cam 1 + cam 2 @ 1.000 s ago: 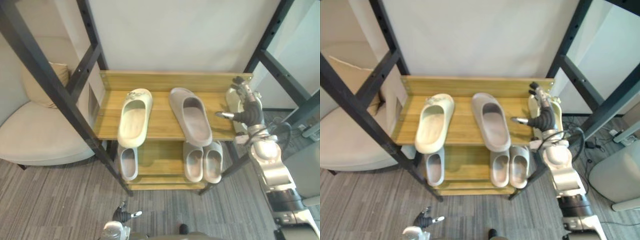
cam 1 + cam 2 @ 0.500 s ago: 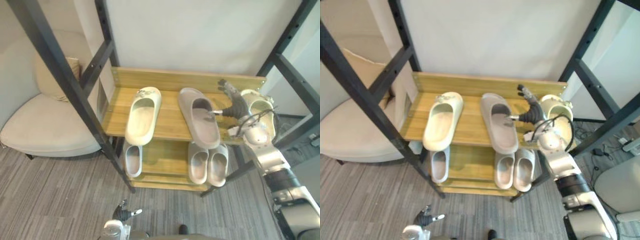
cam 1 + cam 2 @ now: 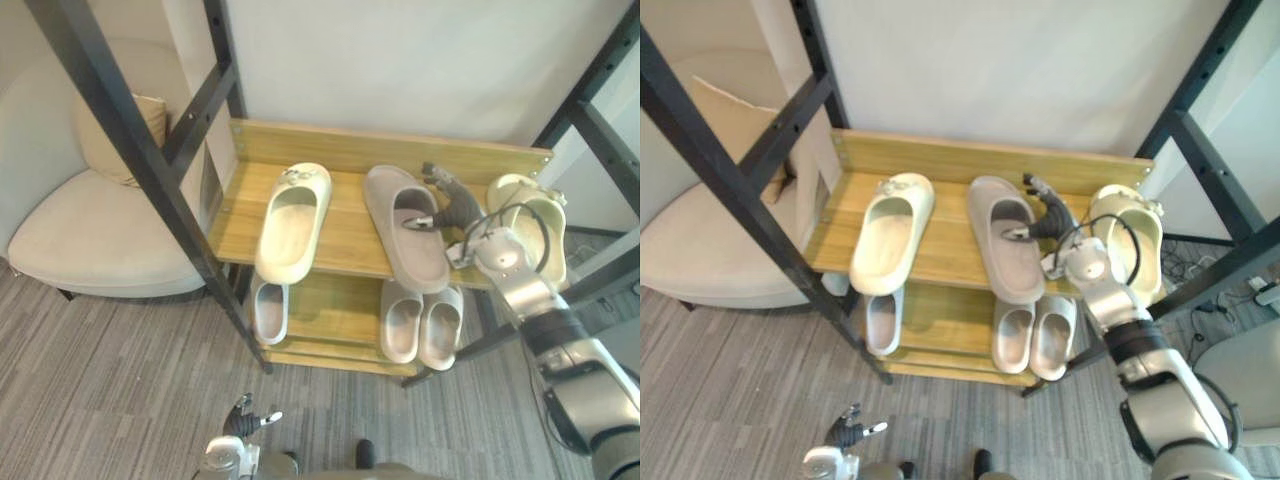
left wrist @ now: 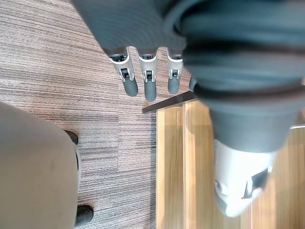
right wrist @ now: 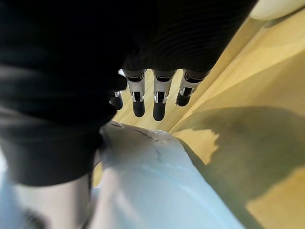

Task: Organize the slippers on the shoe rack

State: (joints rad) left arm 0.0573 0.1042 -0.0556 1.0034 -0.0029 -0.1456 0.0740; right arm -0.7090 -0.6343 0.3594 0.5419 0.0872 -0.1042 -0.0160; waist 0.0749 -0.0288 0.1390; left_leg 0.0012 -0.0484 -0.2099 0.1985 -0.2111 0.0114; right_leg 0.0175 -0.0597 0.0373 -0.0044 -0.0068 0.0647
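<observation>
On the wooden shoe rack's (image 3: pixel 340 160) top shelf, centre-right of frame, the right hand (image 3: pixel 447 203) hovers with fingers spread apart at the grey slipper's (image 3: pixel 400 250) edge; a careless sweep of its forearm could knock the cream slipper (image 3: pixel 525 190), perched far right, off the shelf.

It looked like a home entryway, perhaps a mock-up: a low two-tier wooden shoe rack (image 3: pixel 340 152) against a plain white wall (image 3: pixel 400 60) — a cream upholstered armchair (image 3: pixel 90 235), grey striped carpet (image 3: pixel 110 390).
</observation>
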